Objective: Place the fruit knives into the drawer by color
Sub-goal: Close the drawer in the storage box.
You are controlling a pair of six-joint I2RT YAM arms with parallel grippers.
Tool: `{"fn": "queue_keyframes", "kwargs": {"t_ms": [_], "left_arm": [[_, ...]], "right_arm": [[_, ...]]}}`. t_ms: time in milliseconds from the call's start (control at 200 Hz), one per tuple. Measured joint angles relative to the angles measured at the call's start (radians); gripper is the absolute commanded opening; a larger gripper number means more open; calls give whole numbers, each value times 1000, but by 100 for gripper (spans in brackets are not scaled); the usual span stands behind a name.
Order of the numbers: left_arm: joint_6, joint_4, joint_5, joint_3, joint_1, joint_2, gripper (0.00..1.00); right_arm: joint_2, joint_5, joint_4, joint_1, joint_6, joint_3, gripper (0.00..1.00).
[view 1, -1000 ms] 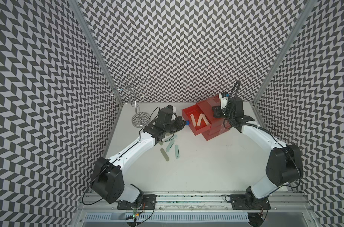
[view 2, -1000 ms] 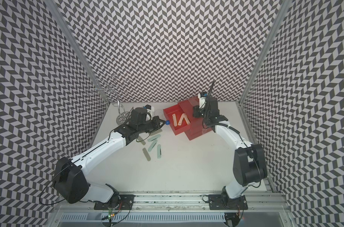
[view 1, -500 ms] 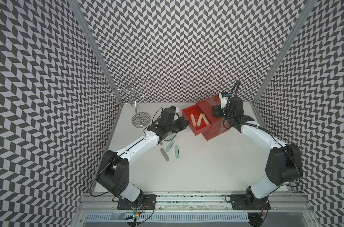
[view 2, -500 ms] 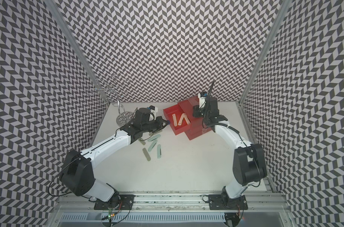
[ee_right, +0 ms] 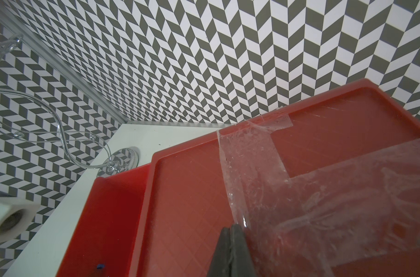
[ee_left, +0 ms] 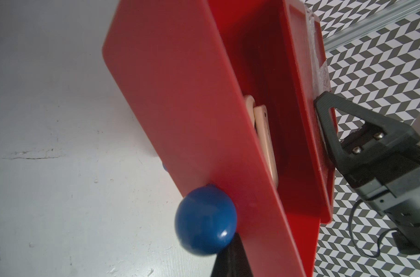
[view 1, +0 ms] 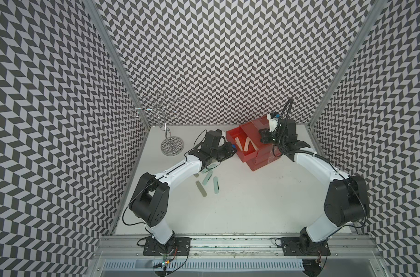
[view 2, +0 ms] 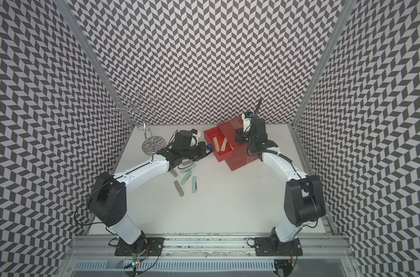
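The red drawer (view 1: 261, 159) (view 2: 239, 159) stands at the back right with its top tray (ee_left: 180, 96) pulled out; three peach fruit knives (view 1: 239, 143) (view 2: 224, 145) (ee_left: 264, 139) lie inside. My left gripper (view 1: 230, 150) (view 2: 207, 150) (ee_left: 230, 259) is shut and empty, its tip against the tray front just beside the blue knob (view 1: 233, 145) (ee_left: 205, 223). The right gripper (view 1: 263, 135) (ee_right: 231, 227) is shut, its tip resting on the taped top of the drawer (ee_right: 192, 191). Several mint (view 1: 207, 178) (view 2: 194, 184) and grey-olive (view 1: 201, 188) (view 2: 179, 188) fruit knives lie loose on the white table under the left forearm.
A wire stand with a round metal base (view 1: 171, 145) (view 2: 153, 146) (ee_right: 120, 160) stands at the back left, close behind my left wrist. Patterned walls close in the table on three sides.
My left gripper has travelled right, up to the knob and front of the open tray, and the tray seems pushed in a little. The right arm has stayed put.
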Motion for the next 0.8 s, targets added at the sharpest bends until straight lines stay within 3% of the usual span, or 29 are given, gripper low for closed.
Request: {"fn": "queue_keyframes", "kwargs": {"t_ms": [801], "left_arm": [[-43,60,46,184,-63,198,0]], "right_arm": [[5,-1,0,2,-3,5,0]]}}
